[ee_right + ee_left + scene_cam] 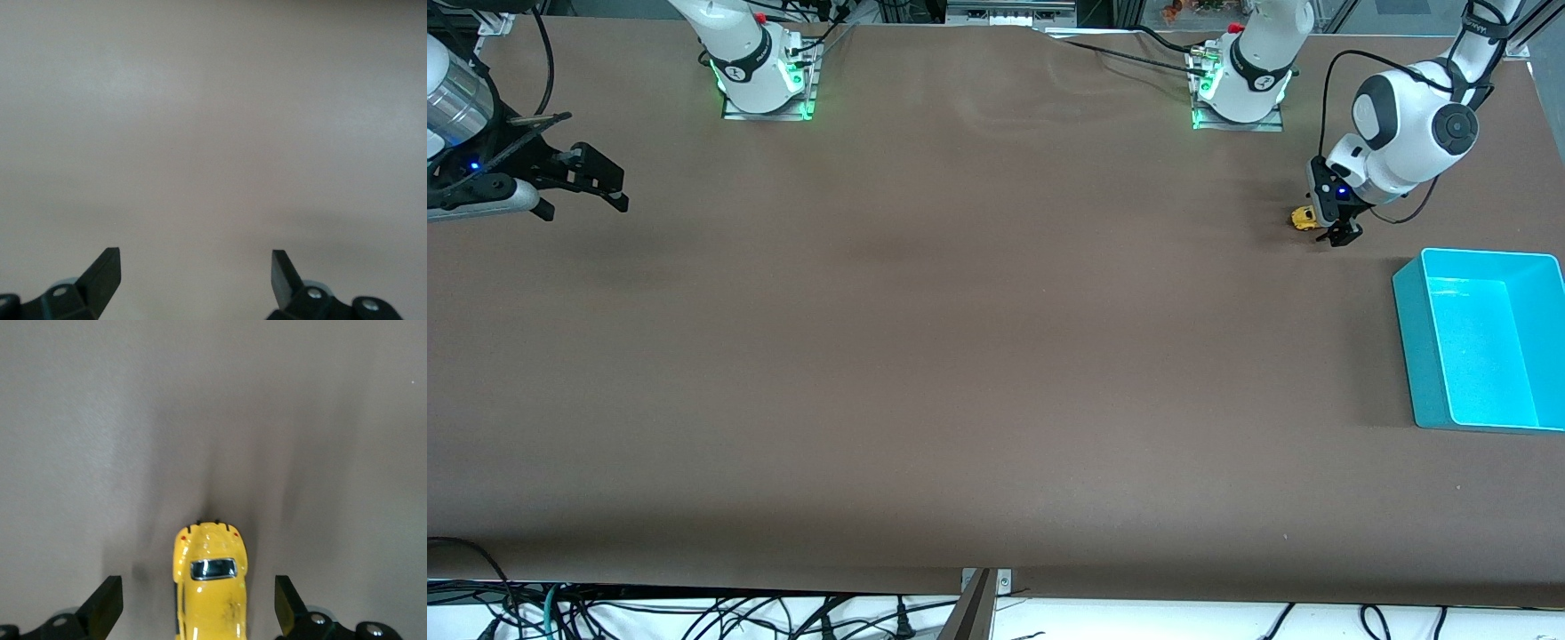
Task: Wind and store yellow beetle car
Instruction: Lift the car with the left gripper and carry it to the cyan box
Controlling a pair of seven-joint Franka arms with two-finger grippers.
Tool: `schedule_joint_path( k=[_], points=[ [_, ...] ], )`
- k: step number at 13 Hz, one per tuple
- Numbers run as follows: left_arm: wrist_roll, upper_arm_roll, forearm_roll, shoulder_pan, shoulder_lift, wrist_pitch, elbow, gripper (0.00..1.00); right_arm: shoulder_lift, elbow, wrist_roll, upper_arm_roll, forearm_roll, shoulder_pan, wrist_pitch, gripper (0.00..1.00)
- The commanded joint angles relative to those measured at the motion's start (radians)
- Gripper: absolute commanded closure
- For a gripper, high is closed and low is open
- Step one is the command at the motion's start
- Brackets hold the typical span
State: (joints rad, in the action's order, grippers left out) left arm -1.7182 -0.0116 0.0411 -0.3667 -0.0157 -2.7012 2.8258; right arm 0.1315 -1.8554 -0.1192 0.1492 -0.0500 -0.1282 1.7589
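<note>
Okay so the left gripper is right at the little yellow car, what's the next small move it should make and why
Probably shut the left gripper on the yellow beetle car. In the left wrist view the car sits on the table between the open fingers, with clear gaps on both sides, so nothing grips it yet. The teal bin lies nearer the front camera. The right gripper waits open at its own end.

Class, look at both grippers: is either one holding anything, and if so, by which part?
Nothing is held. The left gripper is open around the yellow beetle car, fingers apart from its sides. The right gripper waits open over bare table.
</note>
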Motion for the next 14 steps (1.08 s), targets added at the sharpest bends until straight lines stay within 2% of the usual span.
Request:
schedule_joint_path(
  k=[1, 3, 4, 5, 6, 11, 12, 14],
  points=[
    [-0.024, 0.024, 0.020, -0.009, 0.039, -0.058, 0.078, 0.00, -0.038, 0.057, 0.016, -0.023, 0.024, 0.027, -0.021, 0.00],
    [-0.075, 0.025, 0.020, -0.011, 0.036, -0.094, 0.083, 0.00, -0.046, 0.061, 0.018, -0.023, 0.048, 0.027, -0.013, 0.00],
    [-0.093, 0.027, 0.020, -0.014, 0.037, -0.097, 0.083, 0.07, -0.052, 0.071, 0.019, -0.023, 0.050, 0.028, -0.012, 0.00],
    [-0.096, 0.035, 0.020, -0.014, 0.037, -0.097, 0.083, 0.29, -0.065, 0.073, 0.018, -0.022, 0.044, 0.032, -0.007, 0.00],
    [-0.096, 0.050, 0.020, -0.014, 0.037, -0.097, 0.083, 0.44, -0.067, 0.071, 0.019, -0.020, 0.044, 0.035, -0.006, 0.00],
    [-0.096, 0.051, 0.020, -0.014, 0.040, -0.095, 0.080, 0.89, -0.102, 0.070, 0.012, -0.025, 0.036, 0.047, 0.014, 0.00],
    [-0.096, 0.051, 0.020, -0.014, 0.040, -0.095, 0.078, 0.96, -0.098, 0.073, 0.004, -0.040, 0.036, 0.048, 0.016, 0.00],
    [-0.098, 0.051, 0.020, -0.012, 0.048, -0.083, 0.070, 0.96, -0.099, 0.073, 0.004, -0.054, 0.036, 0.052, 0.019, 0.00]
  ],
)
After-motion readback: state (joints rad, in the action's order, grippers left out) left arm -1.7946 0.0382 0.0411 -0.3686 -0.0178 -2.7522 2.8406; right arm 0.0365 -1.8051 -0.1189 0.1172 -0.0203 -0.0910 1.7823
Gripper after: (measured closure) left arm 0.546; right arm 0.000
